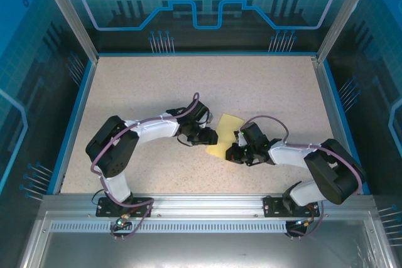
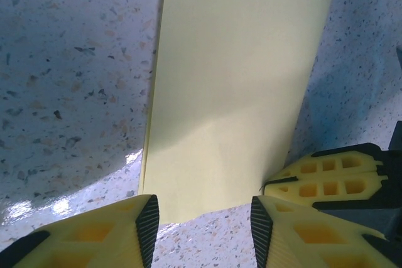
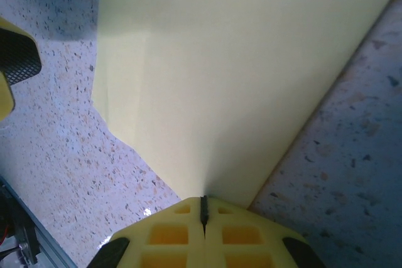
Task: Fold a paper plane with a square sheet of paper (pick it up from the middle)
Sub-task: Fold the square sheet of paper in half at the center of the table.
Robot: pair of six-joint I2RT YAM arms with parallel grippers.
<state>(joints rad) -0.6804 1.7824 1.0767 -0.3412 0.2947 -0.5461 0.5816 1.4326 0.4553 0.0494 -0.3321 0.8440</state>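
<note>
The pale-yellow sheet of paper (image 1: 225, 131) lies on the table between both arms, folded into a long strip (image 2: 239, 80) with a doubled layer along its left edge. My left gripper (image 2: 204, 230) is open; the strip's near end sits just ahead of its two black pads without touching them. My right gripper (image 3: 203, 208) is shut on the sheet of paper (image 3: 239, 61) at its near edge. Its yellow fingers (image 2: 326, 177) sit at the strip's right corner in the left wrist view. From above, the left gripper (image 1: 206, 136) and right gripper (image 1: 239, 149) flank the paper. A paper plane is out of view.
The speckled table (image 1: 157, 92) is bounded by blue-edged walls (image 1: 72, 114) on the left, right and far sides. A metal rail (image 1: 207, 202) runs along the near edge by the arm bases. One black left-finger pad (image 3: 16, 58) stands close to the paper's left side.
</note>
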